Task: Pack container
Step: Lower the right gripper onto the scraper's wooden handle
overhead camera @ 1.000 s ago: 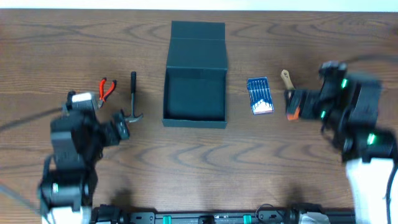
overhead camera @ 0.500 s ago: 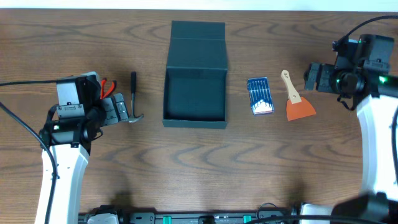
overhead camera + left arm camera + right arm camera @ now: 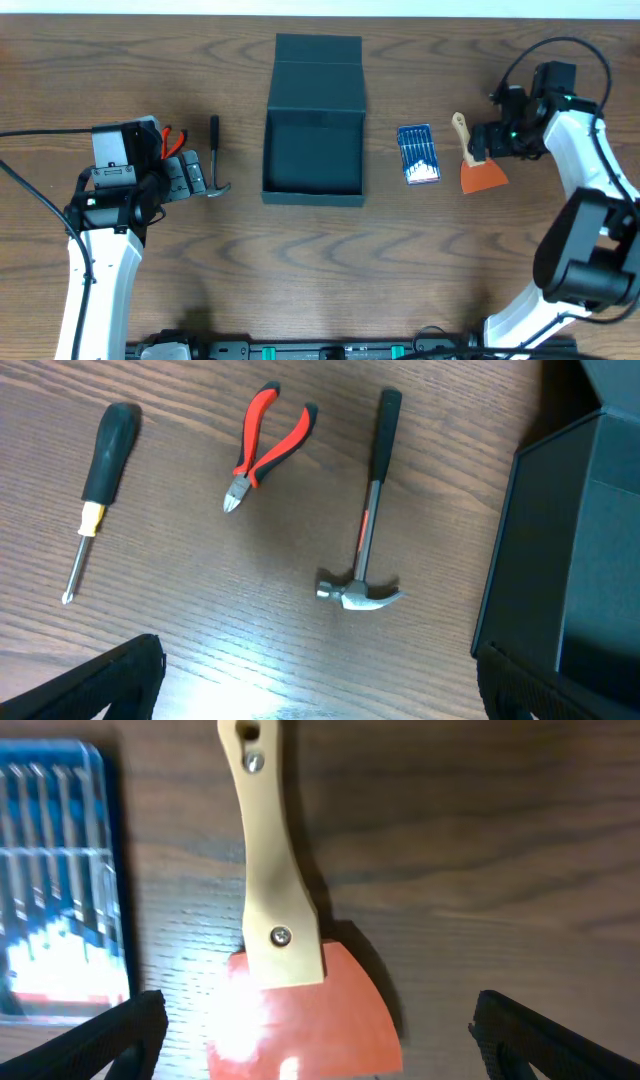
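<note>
- Currently, the right fingers (image 3: 120, 1045) stand fully open and hold nothing. They hang directly over the scraper (image 3: 275, 910), one on each side of its orange blade.
- The scraper lies flat with its long axis running far to near: wooden handle toward the far edge, blade toward the robot. The open fingers span across this axis, so a straight descent probably brackets the tool without rotation.
- The left fingers (image 3: 110, 690) are likewise fully open and empty, near the head of the hammer (image 3: 365, 510). The pliers (image 3: 265, 445) and screwdriver (image 3: 100, 470) lie further left.
- The container (image 3: 313, 150) sits at the centre of the worktop (image 3: 320, 270), lid folded back on the far side, with nothing showing inside. It lies to the left of the scraper, with the blue case (image 3: 417, 153) between them.
- The right arm is nearer the scraper; the left arm is nearer the hammer.
- Surface: flat, hard wood grain. The blade looks thin and lies flush, so the thicker handle is judged the better hold.
- Room: the blue case lies just beside the scraper, not touching. Any carry to the container passes over it.
</note>
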Motion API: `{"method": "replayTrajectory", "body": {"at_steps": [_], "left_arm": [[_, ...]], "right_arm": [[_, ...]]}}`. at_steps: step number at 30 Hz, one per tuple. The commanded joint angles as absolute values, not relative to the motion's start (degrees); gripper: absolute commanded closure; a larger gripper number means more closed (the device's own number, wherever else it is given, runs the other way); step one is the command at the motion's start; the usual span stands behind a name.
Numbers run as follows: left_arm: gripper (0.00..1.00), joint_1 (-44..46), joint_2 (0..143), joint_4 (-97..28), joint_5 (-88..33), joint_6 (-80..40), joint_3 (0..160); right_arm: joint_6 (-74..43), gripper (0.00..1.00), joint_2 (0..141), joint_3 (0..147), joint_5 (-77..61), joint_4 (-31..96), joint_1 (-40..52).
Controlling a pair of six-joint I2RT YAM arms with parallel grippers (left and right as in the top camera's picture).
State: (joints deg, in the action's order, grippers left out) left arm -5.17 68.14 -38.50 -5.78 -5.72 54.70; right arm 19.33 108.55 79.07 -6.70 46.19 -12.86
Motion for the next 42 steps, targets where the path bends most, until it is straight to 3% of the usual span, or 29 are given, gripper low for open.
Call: {"method": "replayTrajectory", "body": {"at_steps": [1, 10, 17, 30, 42], "left_arm": [[0.02, -5.5, 68.5, -38.6, -5.1, -4.8, 55.7], [0.02, -5.5, 68.5, -38.6, -5.1, -4.8, 55.7], [0.02, -5.5, 68.5, -38.6, -5.1, -4.8, 55.7], [0.02, -5.5, 68.5, -38.6, -5.1, -4.8, 55.7], [0.02, -5.5, 68.5, -38.6, -5.1, -4.8, 55.7]], "right_arm": [[28.6, 0.01, 110.7, 80.9, -6.8, 46.0, -11.0], [29.0, 0.01, 112.3, 80.9, -3.3, 42.3, -7.7], [22.0, 0.01, 114.5, 80.9, -0.2, 41.5, -7.4], [14.7, 0.14, 115.4, 80.8, 0.0, 41.1, -6.1], [13.6, 0.15, 115.9, 80.8, 0.3, 41.1, -5.1]]}}
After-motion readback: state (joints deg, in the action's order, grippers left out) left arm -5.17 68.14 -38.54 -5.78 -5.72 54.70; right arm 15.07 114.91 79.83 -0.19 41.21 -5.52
